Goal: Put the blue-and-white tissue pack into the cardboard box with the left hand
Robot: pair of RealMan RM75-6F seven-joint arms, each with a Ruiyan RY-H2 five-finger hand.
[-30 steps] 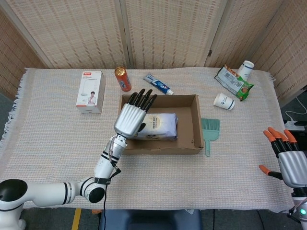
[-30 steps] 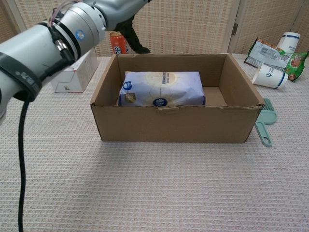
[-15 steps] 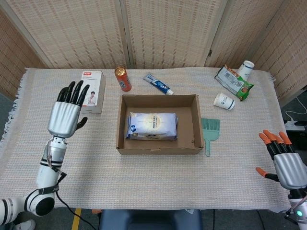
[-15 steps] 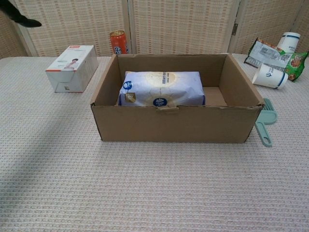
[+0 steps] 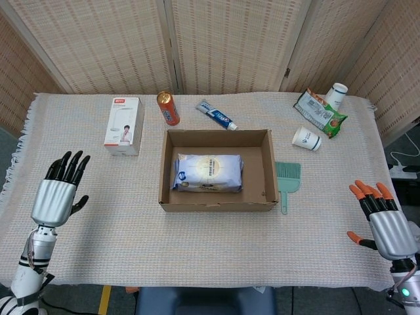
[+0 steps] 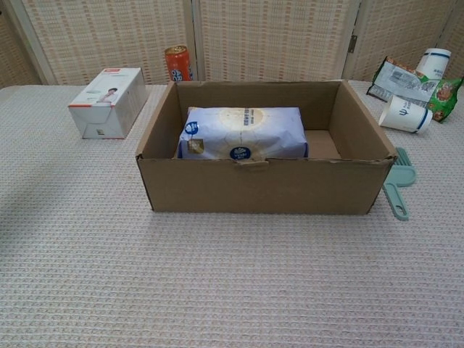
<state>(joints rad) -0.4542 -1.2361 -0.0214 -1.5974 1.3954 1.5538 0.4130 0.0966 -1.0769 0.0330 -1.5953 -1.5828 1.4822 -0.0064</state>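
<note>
The blue-and-white tissue pack (image 5: 208, 172) (image 6: 241, 133) lies flat inside the cardboard box (image 5: 269, 167) (image 6: 261, 187), toward its left side. My left hand (image 5: 57, 192) hovers over the table's left front edge, far from the box, fingers spread and holding nothing. My right hand (image 5: 380, 220) hangs at the front right corner, fingers apart and empty. Neither hand shows in the chest view.
A white carton (image 5: 124, 125) and an orange can (image 5: 168, 107) stand left of the box, with a toothpaste tube (image 5: 216, 115) behind it. A teal brush (image 5: 287, 180) lies by the box's right wall. A paper cup (image 5: 306, 138), snack bag (image 5: 320, 113) and second paper cup sit back right.
My left hand has pulled away from over the box, swinging left to the table's front left edge. The tissue pack stays in the box. My right hand barely shifted.
</note>
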